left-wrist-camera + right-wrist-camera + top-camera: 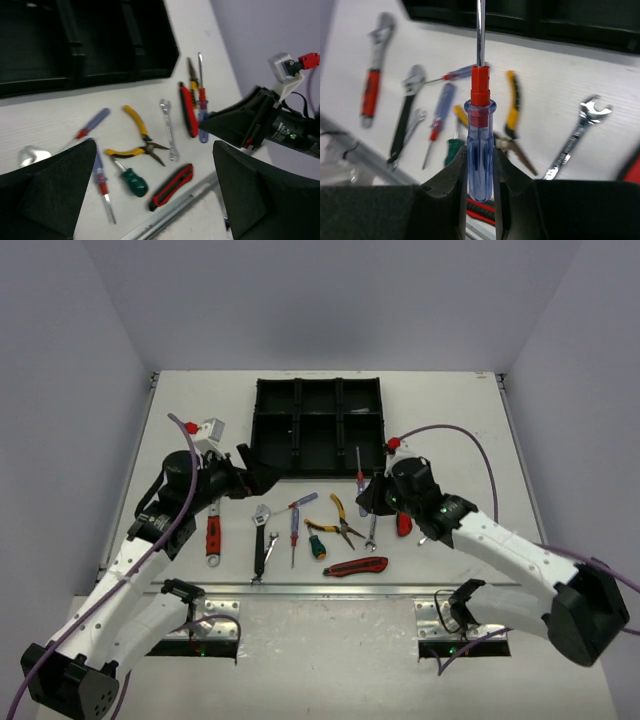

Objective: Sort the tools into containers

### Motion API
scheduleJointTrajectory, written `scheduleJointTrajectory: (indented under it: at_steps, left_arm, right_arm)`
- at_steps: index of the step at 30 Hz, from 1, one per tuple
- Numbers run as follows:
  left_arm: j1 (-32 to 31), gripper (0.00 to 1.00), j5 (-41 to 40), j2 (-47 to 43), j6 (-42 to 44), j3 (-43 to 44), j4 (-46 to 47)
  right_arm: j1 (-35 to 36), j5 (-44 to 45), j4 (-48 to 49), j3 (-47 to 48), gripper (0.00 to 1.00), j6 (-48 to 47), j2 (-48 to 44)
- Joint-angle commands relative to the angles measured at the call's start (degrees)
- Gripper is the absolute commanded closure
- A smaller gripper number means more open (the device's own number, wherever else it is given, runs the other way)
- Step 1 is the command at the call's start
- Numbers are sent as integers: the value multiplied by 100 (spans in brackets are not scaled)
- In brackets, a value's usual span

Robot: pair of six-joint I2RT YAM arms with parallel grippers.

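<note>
My right gripper point(368, 496) is shut on a blue-handled screwdriver point(480, 150), its shaft point(359, 465) pointing toward the black tray point(268, 430). In the right wrist view the gripper point(480, 175) clamps the handle's lower end. My left gripper point(255, 470) is open and empty near the tray's front left corner; its fingers point(50, 190) frame the tools below. Lying on the table are yellow pliers point(340, 520), a green screwdriver point(316, 545), two blue-red screwdrivers point(294, 530), a silver spanner point(371, 530), a red knife point(355, 566), and red-handled point(213, 535) and black-handled point(260, 540) wrenches.
A second red knife point(403, 524) lies just beside my right gripper. A small spanner point(271, 545) lies next to the black-handled wrench. A metal rail point(330, 588) runs along the table's near edge. The tray compartments that show look empty.
</note>
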Motion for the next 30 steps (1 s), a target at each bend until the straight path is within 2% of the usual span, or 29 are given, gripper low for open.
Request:
scheduleJointTrajectory:
  at_steps: [1, 4, 7, 9, 12, 16, 20, 22, 23, 25, 26, 27, 28, 30]
  left_arm:
    - [-215, 0, 2059, 261, -1336, -434, 2998]
    - [-530, 1, 1957, 443, -1624, -463, 3741]
    - [-922, 8, 1681, 647, -1694, -426, 4157]
    - [-1103, 17, 1434, 884, -1605, -328, 4191]
    - [-1372, 35, 1159, 1219, -1469, -170, 4032]
    - [-1470, 42, 924, 1416, -1380, -10, 3868]
    - [-1605, 71, 911, 1635, -1383, 183, 3969]
    - [-1705, 95, 911, 1781, -1354, 314, 3947]
    - [-1731, 100, 908, 1823, -1351, 356, 3944]
    - [-1796, 100, 752, 1893, -1248, 464, 3829]
    - [-1808, 100, 674, 1912, -1213, 528, 3741]
    - [-1808, 100, 455, 1928, -1146, 632, 3419]
    - [-1808, 100, -89, 1955, -982, 801, 2826]
    - [-1797, 100, -1227, 2122, -738, 1316, 1744]
  right_arm:
    - [76, -2690, 2322, -793, 100, -683, -1009]
    - [88, -3322, 2523, -666, 100, -627, -1150]
    - [133, -3732, 2654, -542, 100, -525, -1094]
    - [158, -3847, 2876, -533, 100, -418, -1053]
    - [186, -3968, 3062, -497, 100, -286, -1007]
    - [208, -4052, 3188, -432, 100, -201, -985]
    - [224, -4211, 3335, -384, 100, -97, -896]
    - [239, -4188, 3424, -385, 100, -51, -868]
    - [239, -4121, 3422, -393, 100, -43, -885]
    - [234, -3813, 3251, -415, 97, -58, -966]
    - [233, -3689, 3162, -415, 86, -85, -1022]
    - [239, -3474, 2989, -400, 52, -116, -1100]
    - [238, -2943, 2562, -374, 2, -165, -1203]
    - [232, -1831, 1716, -289, 1, -144, -1417]
